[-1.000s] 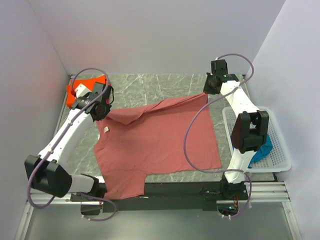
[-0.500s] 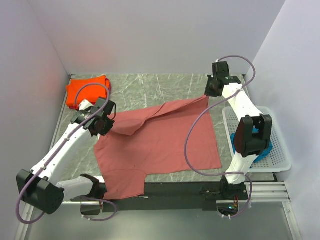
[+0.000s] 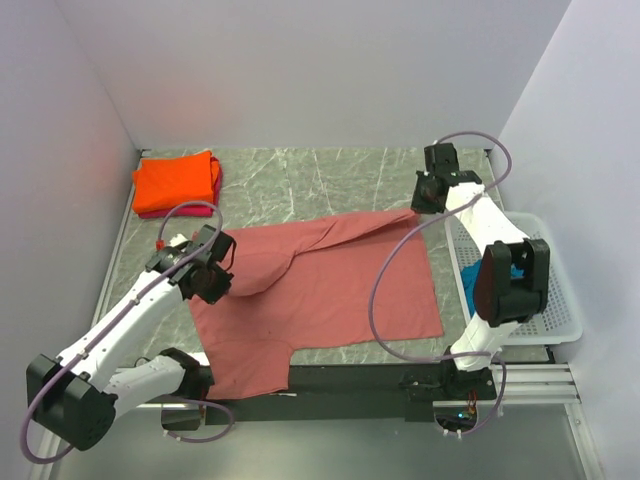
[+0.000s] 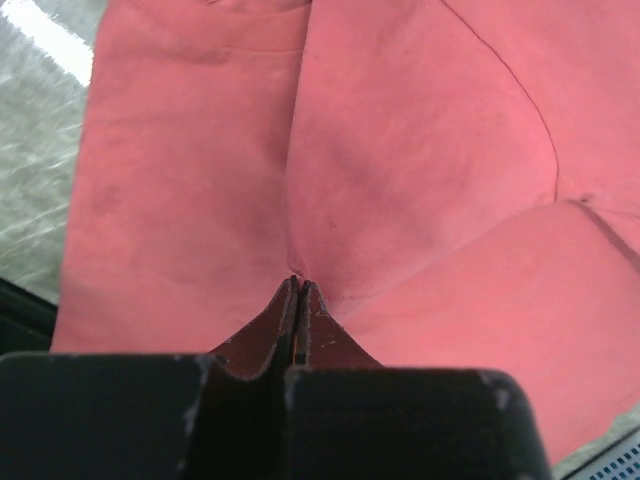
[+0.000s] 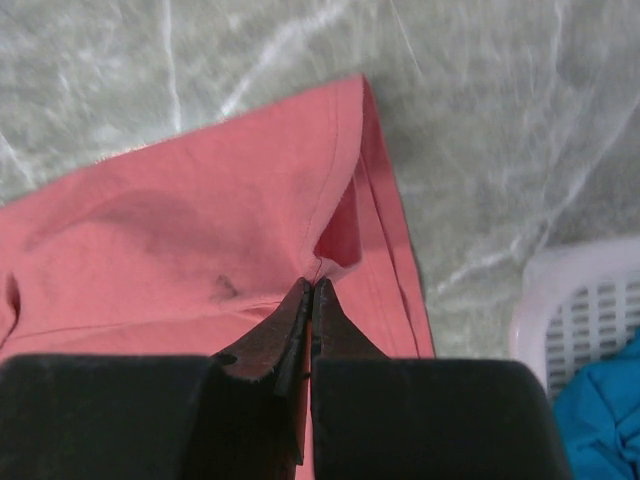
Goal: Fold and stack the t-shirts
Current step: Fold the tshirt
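Pinching t-shirt [image 3: 330, 290]: left gripper [image 4: 298, 285], right gripper [image 5: 312, 285]

The spread shirt [image 3: 320, 290] lies centrally, folded shirts [image 3: 177, 183] far-left, basket [image 3: 564, 306] at right.

White-shelled arms [image 3: 130, 315], black joints [image 3: 510, 280]; looping purple cables [image 3: 371, 290]

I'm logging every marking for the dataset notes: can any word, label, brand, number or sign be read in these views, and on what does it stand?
No text can be read in any view.
The brick-red t-shirt, pinched by the left gripper and the right gripper, shows plain cloth with no print or tag.
The orange t-shirt and the white basket show no legible marking.
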Robot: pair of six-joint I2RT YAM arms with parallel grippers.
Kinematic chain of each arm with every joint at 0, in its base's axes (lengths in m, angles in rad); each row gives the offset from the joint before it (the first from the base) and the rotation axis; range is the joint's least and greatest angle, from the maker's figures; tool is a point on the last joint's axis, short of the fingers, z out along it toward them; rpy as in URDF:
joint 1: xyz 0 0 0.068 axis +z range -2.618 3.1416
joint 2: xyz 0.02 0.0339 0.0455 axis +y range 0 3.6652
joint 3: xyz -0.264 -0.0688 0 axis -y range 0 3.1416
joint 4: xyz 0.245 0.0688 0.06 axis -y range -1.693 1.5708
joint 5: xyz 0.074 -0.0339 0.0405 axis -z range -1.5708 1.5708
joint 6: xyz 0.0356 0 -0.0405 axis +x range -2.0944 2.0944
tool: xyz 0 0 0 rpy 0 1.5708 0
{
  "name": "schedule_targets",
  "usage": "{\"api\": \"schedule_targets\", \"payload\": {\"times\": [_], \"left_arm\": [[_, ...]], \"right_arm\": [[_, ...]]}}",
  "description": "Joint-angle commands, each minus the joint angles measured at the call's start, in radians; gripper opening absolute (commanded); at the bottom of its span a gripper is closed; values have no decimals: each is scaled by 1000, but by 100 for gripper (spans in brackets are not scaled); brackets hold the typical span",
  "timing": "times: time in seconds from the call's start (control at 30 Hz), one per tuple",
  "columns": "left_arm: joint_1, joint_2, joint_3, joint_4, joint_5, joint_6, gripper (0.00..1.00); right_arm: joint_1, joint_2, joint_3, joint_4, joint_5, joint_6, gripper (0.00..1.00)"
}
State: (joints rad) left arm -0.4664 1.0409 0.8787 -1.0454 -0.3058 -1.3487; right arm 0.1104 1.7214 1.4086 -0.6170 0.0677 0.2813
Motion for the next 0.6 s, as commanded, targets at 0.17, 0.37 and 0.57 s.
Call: {"api": "schedule_targets", "payload": {"times": [0.17,0.37,0.57], "left_arm": [[-5,-50,-26,-51,8,13,21],[-6,-61,16,-38,26,97,96],[-3,5,45,135,-41,172,100]], "right_arm": [[-8,-120,-206,36,153,113,49],[-6,-163,-191,51,94,104,61],[18,-116,-116,114,-65,49,73]]}}
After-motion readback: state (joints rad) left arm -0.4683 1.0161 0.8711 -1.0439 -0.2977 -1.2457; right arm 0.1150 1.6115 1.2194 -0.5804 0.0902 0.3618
